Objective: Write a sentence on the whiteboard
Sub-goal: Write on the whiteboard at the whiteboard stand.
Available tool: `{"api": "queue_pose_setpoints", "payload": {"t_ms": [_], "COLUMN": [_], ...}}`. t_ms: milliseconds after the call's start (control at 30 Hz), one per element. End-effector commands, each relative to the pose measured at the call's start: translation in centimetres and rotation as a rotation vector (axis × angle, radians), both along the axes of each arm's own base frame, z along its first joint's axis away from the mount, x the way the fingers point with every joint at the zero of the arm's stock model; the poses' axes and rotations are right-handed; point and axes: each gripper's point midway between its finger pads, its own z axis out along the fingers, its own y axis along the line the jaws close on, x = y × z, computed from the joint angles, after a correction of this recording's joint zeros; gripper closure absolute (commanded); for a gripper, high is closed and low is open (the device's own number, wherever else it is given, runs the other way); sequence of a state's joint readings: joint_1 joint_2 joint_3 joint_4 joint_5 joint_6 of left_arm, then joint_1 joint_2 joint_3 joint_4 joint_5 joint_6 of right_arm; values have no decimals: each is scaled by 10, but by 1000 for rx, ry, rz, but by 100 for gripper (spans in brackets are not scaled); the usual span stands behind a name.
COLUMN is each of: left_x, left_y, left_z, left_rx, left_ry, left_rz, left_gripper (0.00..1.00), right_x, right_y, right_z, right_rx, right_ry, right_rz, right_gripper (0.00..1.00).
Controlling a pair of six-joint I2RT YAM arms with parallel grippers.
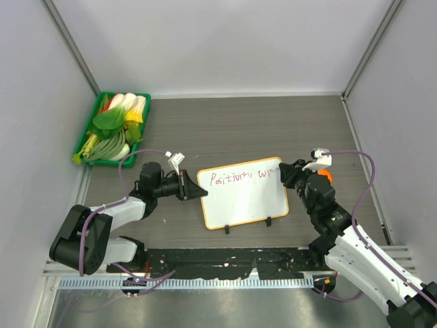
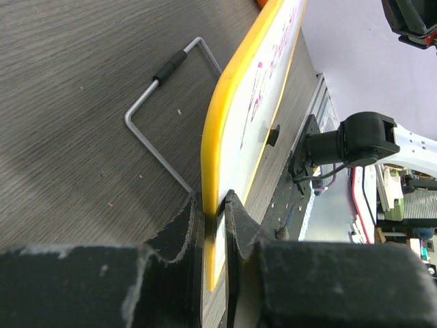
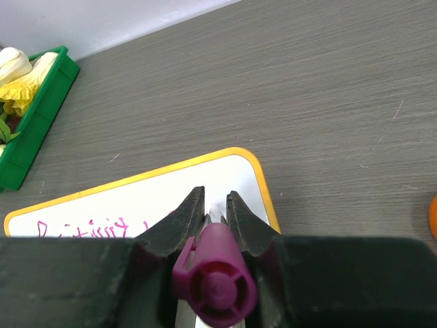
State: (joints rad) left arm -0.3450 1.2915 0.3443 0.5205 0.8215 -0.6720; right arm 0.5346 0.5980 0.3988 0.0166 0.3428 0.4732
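Note:
The whiteboard (image 1: 242, 193), white with an orange frame and two black feet, lies mid-table. Purple-pink writing (image 1: 235, 177) along its top reads about "Positivity wi". My left gripper (image 1: 199, 192) is shut on the board's left edge; the left wrist view shows the yellow edge (image 2: 213, 147) clamped between the jaws (image 2: 214, 225). My right gripper (image 1: 285, 173) is shut on a purple marker (image 3: 215, 277) and holds its tip at the board's top right corner. The right wrist view shows the board (image 3: 136, 201) under the fingertips (image 3: 215, 205), with the tip hidden by the jaws.
A green tray (image 1: 85, 140) of vegetables sits at the far left. A bent wire stand (image 2: 147, 113) lies on the table behind the board. An orange object (image 1: 326, 175) sits right of my right gripper. Grey walls enclose the table.

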Motion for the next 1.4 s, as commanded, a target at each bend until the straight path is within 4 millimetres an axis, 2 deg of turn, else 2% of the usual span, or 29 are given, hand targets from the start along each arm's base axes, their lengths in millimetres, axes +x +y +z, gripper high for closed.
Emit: {"api": "queue_pose_setpoints", "payload": {"t_ms": [0,533,667,933,1000,1033,1367], "left_x": [8,9,9,8,8,8,8], "left_y": [10,11,10,10,10,10,10], "left_z": [-22,-23,-22,-21,-22,-22,-21], "left_rx": [96,97,96,95,96,95,94], "left_ry": [1,-1,0,-3,-1,-1,-2], "left_rz": [65,66,65,63,63,64,63], "left_gripper": [100,100,100,100,100,100,100], "right_x": [1,-16,-12,-1,0,2,9], "right_y": [-8,-7,-10,-12,-13,-12,-14], "right_z": [-3,-25,-20,6,5,13,19], "right_rx": [-15,-5,-11,2,-3,11,20], "right_ry": [-2,61,49,-19,-15,-41,-61], "right_rz": [-35,2,-21,-58,-64,-67,-97], "right_gripper": [99,99,99,99,99,99,99]}}
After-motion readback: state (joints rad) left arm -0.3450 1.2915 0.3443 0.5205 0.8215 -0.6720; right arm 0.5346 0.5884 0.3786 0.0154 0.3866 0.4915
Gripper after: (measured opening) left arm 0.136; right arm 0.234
